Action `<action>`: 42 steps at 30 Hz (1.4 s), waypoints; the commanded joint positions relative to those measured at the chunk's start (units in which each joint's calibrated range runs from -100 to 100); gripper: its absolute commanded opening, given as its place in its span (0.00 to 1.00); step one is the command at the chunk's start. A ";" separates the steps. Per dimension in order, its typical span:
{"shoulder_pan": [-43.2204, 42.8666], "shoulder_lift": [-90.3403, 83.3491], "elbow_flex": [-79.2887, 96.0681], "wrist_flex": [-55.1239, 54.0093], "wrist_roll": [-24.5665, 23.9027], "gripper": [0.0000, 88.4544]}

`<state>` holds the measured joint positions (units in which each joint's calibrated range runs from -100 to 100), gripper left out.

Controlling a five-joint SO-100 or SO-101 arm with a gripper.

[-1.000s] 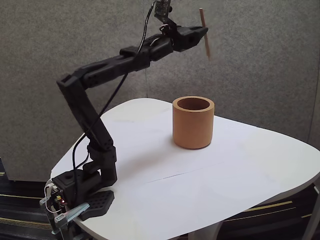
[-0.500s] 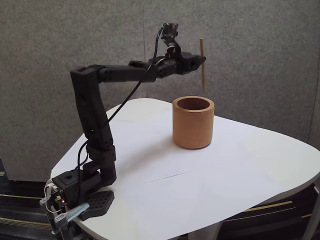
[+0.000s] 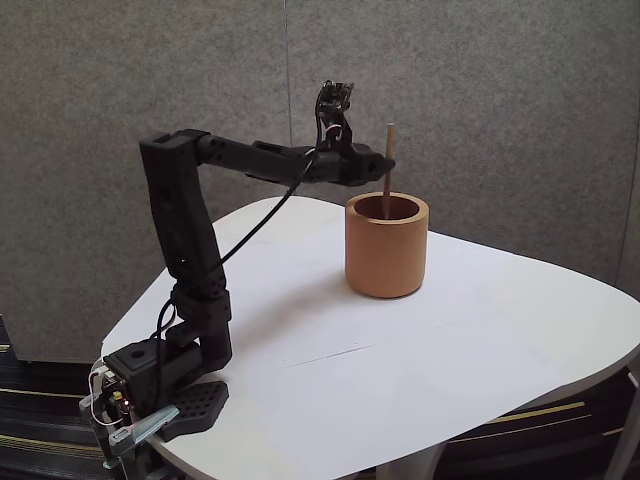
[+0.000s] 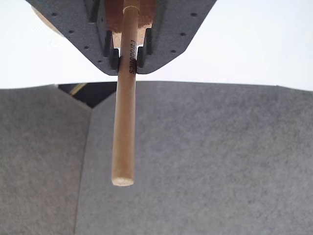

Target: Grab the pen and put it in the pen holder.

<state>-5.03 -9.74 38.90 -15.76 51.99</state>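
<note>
Between the clamped fingers [image 4: 128, 58] of the gripper [image 3: 383, 165], the pen [image 3: 388, 160], upright; lowered within the last second from high above the pen holder [image 3: 386, 250], tip now apparently just inside its rim; release seemingly next.

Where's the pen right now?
In the fixed view the pen stands upright in the gripper, its lower end dipping into the pen holder on the table.
</note>
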 commanded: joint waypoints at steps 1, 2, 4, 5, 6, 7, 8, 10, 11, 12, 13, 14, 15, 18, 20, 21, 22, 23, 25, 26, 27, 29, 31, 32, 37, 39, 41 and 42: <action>0.57 -0.55 1.90 -1.10 -0.11 0.01; 0.64 -0.55 2.80 -1.10 -0.11 0.01; 0.86 -0.55 4.51 -1.10 -0.11 0.01; 0.93 -0.55 5.42 -1.10 -0.11 0.01; 1.15 -0.55 6.05 -1.10 -0.11 0.01; 1.22 -0.55 6.50 -1.10 -0.11 0.01; 1.30 -0.55 6.95 -1.10 -0.11 0.01; 1.81 -0.55 7.31 -1.10 -0.11 0.01; 1.88 -0.55 7.31 -1.10 -0.11 0.01; 1.88 -0.55 7.31 -1.10 -0.11 0.01; 1.88 -0.55 7.31 -1.10 -0.11 0.01; 1.88 -0.55 7.31 -1.10 -0.11 0.01; 1.88 -0.55 7.31 -1.10 -0.11 0.01; 1.88 -0.55 7.13 -1.10 -0.11 0.01; 1.88 -0.55 6.86 -1.10 -0.11 0.03; 1.96 -0.55 6.77 -1.10 -0.16 0.05; 1.96 -0.55 6.68 -1.10 -0.16 0.09; 2.03 -0.55 6.68 -1.10 -0.16 0.13; 2.47 -0.71 6.68 -1.10 -0.16 0.21; 2.54 -0.63 6.68 -1.10 -0.16 0.25; 2.54 -0.63 6.68 -1.10 -0.16 0.28; 2.54 -0.63 6.68 -1.10 -0.16 0.32; 2.54 -0.63 6.68 -1.02 -0.16 0.32; 2.54 -0.63 6.68 -1.02 -0.16 0.32; 2.54 -1.04 6.41 -0.42 -0.16 0.32; 2.54 -1.20 5.23 -0.25 -0.16 0.32; 2.54 -1.20 2.80 -0.25 -0.16 0.32; 2.54 -1.20 1.44 -0.25 -0.16 0.32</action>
<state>-2.83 -9.74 46.39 -15.76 51.99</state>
